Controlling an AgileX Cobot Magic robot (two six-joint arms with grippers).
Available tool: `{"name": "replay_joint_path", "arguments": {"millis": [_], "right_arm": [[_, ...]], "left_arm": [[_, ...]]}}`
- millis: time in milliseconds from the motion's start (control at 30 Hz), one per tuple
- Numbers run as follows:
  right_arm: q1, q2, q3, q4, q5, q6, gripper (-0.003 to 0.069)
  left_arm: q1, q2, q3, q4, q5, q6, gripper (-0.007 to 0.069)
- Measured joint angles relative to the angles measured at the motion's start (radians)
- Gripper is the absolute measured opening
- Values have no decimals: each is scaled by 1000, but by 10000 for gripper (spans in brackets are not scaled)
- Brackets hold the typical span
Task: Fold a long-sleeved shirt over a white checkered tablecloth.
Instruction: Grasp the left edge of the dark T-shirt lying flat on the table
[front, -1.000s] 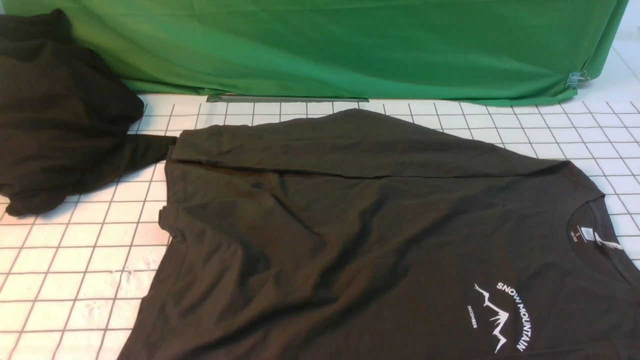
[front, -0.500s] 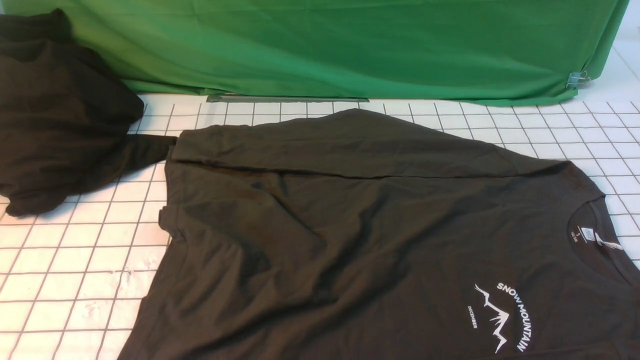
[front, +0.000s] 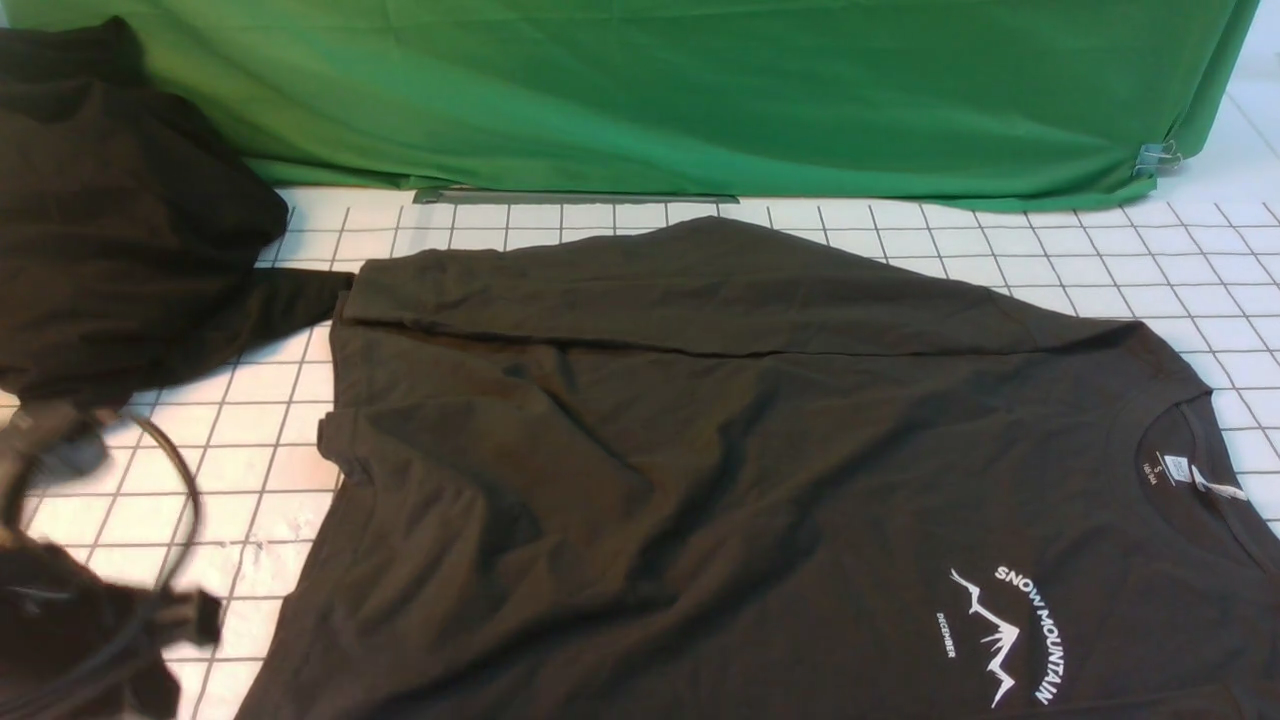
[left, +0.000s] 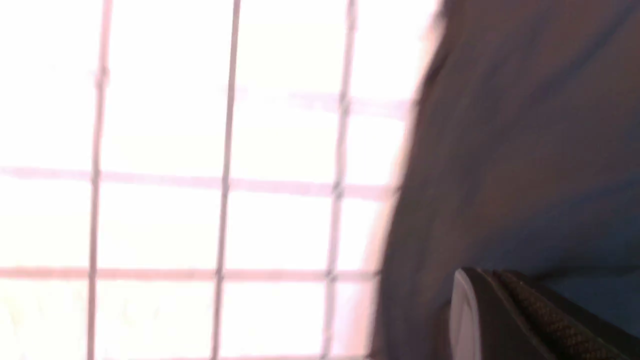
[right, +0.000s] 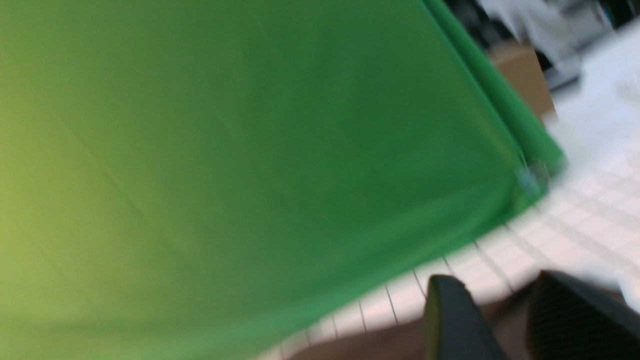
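The shirt lies flat on the tablecloth, filling its middle and near right. Its collar is toward the right edge and its far sleeve is laid across the body. It looks soft, light and limp, so it should drape and crease rather than slide. Best to pinch it at a hem corner, cuff or shoulder seam, catching both layers. The chest print reads "SNOW MOUNTAIN" and "DECEMBER"; the neck label shows "S", the rest too small. The left gripper, by the shirt's edge near the tablecloth's near left corner, is closed, with nothing seen in it. The right gripper has its fingers apart, empty.
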Motion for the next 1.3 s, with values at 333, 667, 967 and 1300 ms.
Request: {"name": "replay_joint_path", "arguments": {"millis": [333, 667, 967, 1300], "right_arm": [[177, 414, -439, 2, 640, -442, 10], [267, 622, -502, 22, 670, -514, 10], [271, 624, -502, 25, 633, -528, 10], [271, 626, -502, 25, 630, -552, 10]], "left_arm": [[-210, 173, 11, 138, 15, -113, 22], [-237, 192, 72, 194, -110, -161, 328], [-237, 208, 103, 154, -126, -154, 276], [-238, 107, 101, 142, 125, -187, 3]]}}
